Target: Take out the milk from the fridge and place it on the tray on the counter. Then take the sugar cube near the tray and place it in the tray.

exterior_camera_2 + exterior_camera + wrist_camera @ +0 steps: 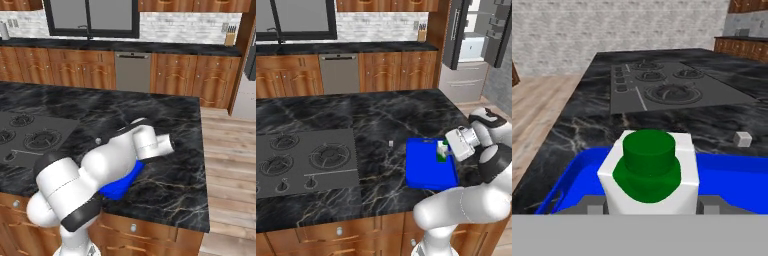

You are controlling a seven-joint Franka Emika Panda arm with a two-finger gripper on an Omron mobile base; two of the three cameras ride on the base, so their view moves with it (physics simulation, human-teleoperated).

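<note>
Hand view: milk carton (649, 175) sits dead centre between the tool's fingertips (596, 206), green cap toward the camera, blue tray (732, 180) spread out under and around it. Tool (445, 149) is clamped on the carton, one finger each side. I can't tell whether the carton's base is touching the tray floor or just above it.

Step, as I read it: placing the milk, first half nearly done. Next move calls for settling the carton flat on the tray, letting go, then backing the tool straight off so the fingers don't tip it over.

Sugar cube (742, 139) is on the black marble surface (381, 115), ahead of the tool and off to its right in the hand view, just beyond the tray's far edge. It's apart from the tray, not yet in. It's tiny, so that pick will need a much narrower, well-centred closing. Gas cooktop (662, 90) lies further ahead of the tool.

Arm pose: left base view shows the arm folded tight, elbow high, wrist turned so the tool points roughly sideways over the tray's right side. Right base view: arm body covers most of the tray, with a blue corner (120, 189) peeking out below it.
</note>
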